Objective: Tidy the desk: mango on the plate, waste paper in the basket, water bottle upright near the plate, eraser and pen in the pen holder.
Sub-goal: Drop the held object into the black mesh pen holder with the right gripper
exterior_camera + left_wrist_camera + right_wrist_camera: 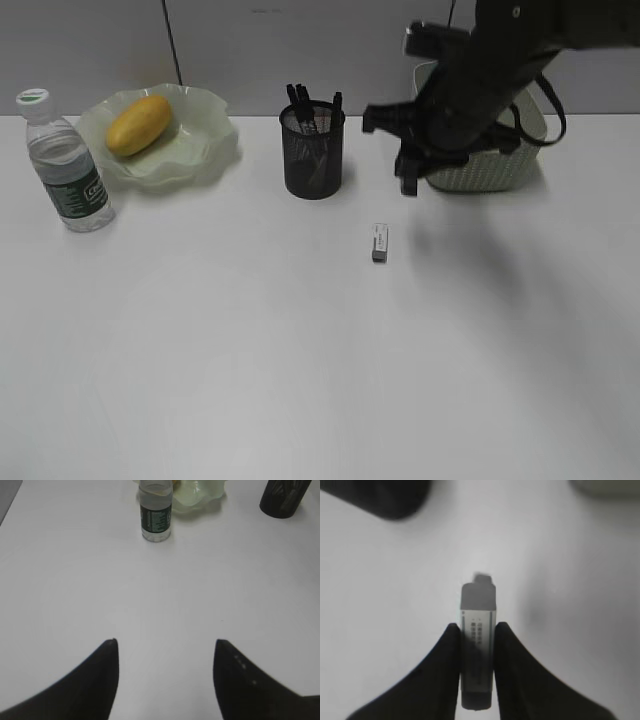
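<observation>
Grey wall panels (300, 30) at the back, one dark vertical seam (172, 45).

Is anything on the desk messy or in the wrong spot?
Only the eraser: it lies loose on the desk, in front of the pen holder and a bit to its right, not inside it. The mango sits on the plate and the bottle stands upright.

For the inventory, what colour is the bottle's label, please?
The label is dark green; left wrist view best.
</observation>
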Action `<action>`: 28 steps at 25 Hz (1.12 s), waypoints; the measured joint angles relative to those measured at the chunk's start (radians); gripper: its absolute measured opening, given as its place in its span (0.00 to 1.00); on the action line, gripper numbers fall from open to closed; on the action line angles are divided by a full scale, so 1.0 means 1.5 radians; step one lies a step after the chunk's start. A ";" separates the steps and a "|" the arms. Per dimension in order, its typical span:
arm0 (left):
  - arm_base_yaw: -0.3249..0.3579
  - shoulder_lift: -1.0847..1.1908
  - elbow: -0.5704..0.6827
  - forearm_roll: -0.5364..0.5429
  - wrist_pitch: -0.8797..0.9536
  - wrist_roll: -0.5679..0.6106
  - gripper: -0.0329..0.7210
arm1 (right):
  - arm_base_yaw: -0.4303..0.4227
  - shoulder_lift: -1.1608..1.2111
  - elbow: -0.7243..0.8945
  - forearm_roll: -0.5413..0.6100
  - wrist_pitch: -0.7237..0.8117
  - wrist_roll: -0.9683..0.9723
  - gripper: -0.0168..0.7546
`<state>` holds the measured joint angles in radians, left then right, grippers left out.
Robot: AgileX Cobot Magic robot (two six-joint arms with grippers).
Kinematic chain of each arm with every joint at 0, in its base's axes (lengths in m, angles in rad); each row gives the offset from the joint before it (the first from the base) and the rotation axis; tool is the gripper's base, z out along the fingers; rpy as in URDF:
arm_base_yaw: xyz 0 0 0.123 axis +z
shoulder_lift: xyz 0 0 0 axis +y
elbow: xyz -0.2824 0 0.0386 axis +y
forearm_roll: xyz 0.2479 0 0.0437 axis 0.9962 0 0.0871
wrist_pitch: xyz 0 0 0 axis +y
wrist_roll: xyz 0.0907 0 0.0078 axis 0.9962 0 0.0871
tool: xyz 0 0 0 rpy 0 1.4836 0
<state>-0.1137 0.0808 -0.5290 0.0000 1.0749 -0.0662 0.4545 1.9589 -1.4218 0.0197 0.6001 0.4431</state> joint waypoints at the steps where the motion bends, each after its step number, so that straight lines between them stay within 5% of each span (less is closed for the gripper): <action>1: 0.000 0.000 0.000 0.000 0.000 0.000 0.65 | 0.000 0.000 -0.025 0.000 -0.012 -0.008 0.25; 9: 0.000 0.000 0.000 0.004 0.000 0.000 0.64 | 0.001 0.007 -0.160 0.000 -0.122 -0.023 0.25; 28: 0.000 0.000 0.000 0.008 -0.001 0.000 0.63 | 0.052 0.145 -0.180 -0.053 -0.359 -0.090 0.25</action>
<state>-0.1137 0.0808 -0.5290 0.0117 1.0740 -0.0662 0.5326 2.1764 -1.6921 -0.0602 0.0617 0.3083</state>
